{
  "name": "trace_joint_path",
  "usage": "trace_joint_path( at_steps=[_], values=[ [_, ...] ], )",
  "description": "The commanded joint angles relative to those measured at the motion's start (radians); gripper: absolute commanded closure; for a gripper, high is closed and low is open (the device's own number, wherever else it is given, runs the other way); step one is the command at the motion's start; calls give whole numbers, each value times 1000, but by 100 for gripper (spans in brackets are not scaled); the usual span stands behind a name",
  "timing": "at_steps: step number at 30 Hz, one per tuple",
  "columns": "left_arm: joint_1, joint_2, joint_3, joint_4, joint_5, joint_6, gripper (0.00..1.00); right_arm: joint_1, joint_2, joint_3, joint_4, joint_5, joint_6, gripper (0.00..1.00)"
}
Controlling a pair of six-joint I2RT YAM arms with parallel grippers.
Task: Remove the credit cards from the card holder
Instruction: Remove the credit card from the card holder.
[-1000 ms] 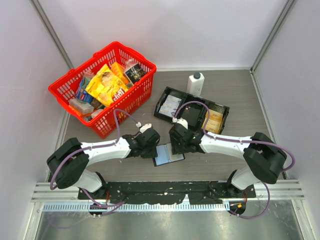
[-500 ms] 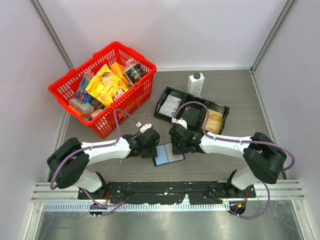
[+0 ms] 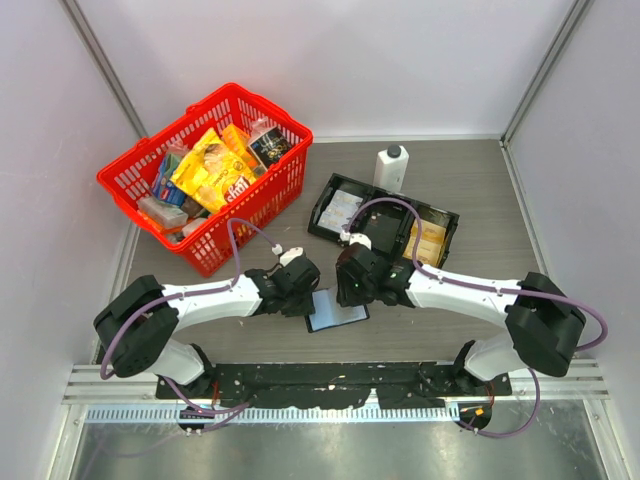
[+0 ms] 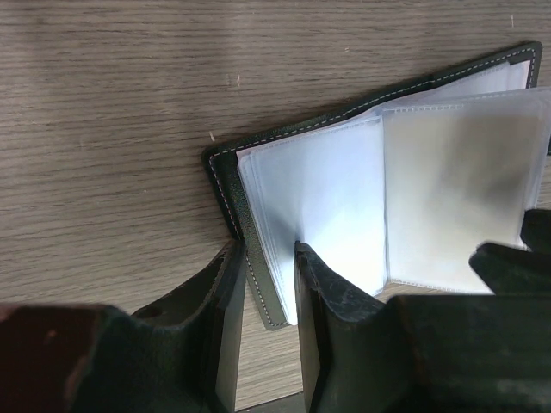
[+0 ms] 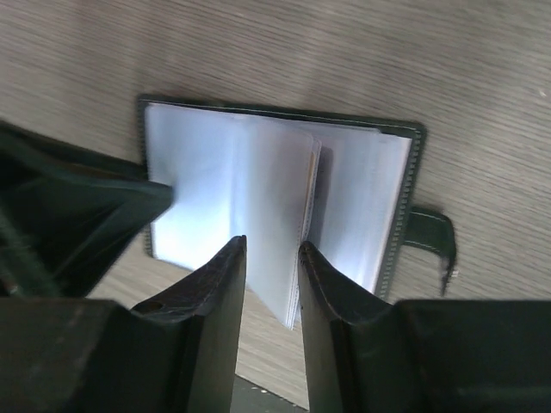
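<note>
The black card holder (image 3: 335,312) lies open on the table between both arms, its clear plastic sleeves (image 4: 327,181) fanned out. My left gripper (image 4: 265,251) is shut on the holder's left stitched cover and the sleeves beside it. My right gripper (image 5: 271,245) is closed round a raised bunch of sleeves (image 5: 284,198) in the middle; the snap tab (image 5: 430,232) sticks out to its right. I cannot make out credit cards inside the sleeves. A golden-yellow card (image 3: 430,242) and pale cards (image 3: 345,208) lie in the tray.
A long black three-compartment tray (image 3: 322,222) stands just behind the holder, with a white black-capped bottle (image 3: 391,166) beyond it. A red basket (image 3: 270,190) full of packets sits at the back left. White walls close in the table.
My right gripper's jaws have narrowed onto the sleeves and it has edged slightly left. The right arm's elbow swung outward. The left gripper and the holder have stayed put.
</note>
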Motion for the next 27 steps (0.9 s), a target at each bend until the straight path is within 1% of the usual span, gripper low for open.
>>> trace_joint_path(
  at_steps=[1,8,9,16,19,23,27],
  values=[
    [-8,8,-12,46,23,-25,68,30,-43,70,61,-80,21,64],
    [-8,3,-15,45,21,-27,68,39,-21,64,92,-95,30,63],
    [-8,2,-15,46,21,-27,68,39,-20,60,98,-130,34,64],
    [-8,-21,-27,45,7,-42,68,39,21,30,165,-199,35,63],
    [-6,-41,-30,33,-9,-44,68,39,23,16,170,-183,41,63],
    [-8,-72,-31,3,-35,-44,68,36,3,-7,166,-120,40,60],
    [-8,-141,-23,-82,-94,-39,67,17,-12,-33,172,-114,27,58]
  ],
)
